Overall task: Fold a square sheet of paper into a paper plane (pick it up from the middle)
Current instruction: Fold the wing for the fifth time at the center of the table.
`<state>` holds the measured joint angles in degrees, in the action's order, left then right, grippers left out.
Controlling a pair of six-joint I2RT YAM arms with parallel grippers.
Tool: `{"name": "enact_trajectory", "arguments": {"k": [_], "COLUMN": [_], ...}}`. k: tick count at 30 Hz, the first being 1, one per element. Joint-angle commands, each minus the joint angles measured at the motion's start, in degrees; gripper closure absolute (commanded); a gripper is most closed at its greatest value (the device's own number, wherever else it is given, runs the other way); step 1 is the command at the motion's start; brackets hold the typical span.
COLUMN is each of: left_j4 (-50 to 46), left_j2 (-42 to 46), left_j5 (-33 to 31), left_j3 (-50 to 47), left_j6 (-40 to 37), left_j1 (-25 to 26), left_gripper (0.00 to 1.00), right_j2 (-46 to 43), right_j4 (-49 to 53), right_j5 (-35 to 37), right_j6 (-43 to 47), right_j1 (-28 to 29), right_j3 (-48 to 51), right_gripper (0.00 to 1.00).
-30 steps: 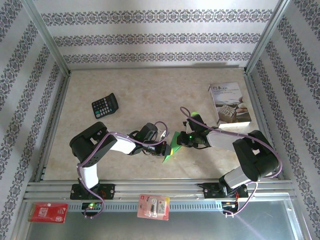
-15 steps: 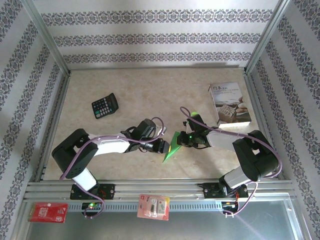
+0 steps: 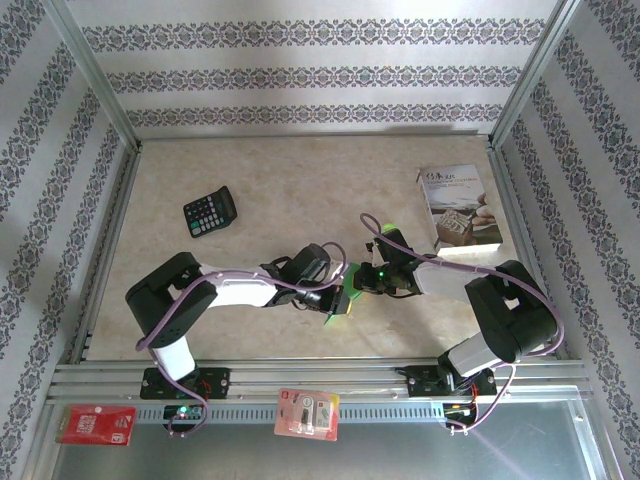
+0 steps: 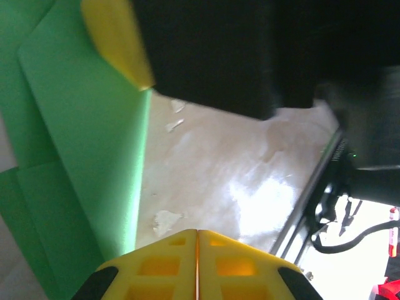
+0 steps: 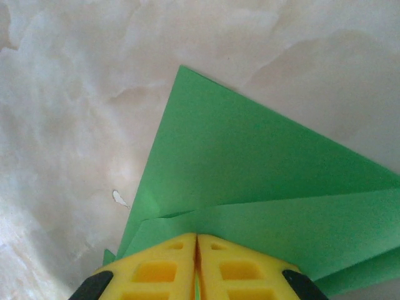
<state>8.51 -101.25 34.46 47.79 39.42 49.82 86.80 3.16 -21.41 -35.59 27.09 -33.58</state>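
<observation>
Now I see the right gripper (image 5: pixel 197 236) with its jaws clamped on an edge of the folded green sheet (image 5: pixel 250 181). The sheet sits between the two arms, over the near middle of the table (image 3: pixel 300 180). The left gripper (image 4: pixel 197 232) has its jaws pressed together at the sheet's left side. I cannot tell whether it pinches any paper.

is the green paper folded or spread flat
Folded: in the right wrist view the paper lies in overlapping layers with creased edges, narrowing to a point.
</observation>
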Motion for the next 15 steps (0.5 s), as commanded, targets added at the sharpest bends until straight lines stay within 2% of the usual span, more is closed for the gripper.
{"name": "enact_trajectory", "arguments": {"k": [1,15], "left_j4": [0.83,4.6], "left_j2": [-2.14,-2.62], "left_j5": [0.54,1.4], "left_j3": [0.44,-6.73], "left_j6": [-0.52,1.5], "left_j1": [-1.06,-2.93], "left_gripper": [0.94,0.96], "right_j2": [2.1,2.35], "right_j4": [2.62,3.09], "right_j5": [3.3,3.44], "right_j6": [0.47,1.11], "right_j1": [-0.72,-1.08], "right_j3": [1.94,2.12], "right_gripper": [0.88,0.89]}}
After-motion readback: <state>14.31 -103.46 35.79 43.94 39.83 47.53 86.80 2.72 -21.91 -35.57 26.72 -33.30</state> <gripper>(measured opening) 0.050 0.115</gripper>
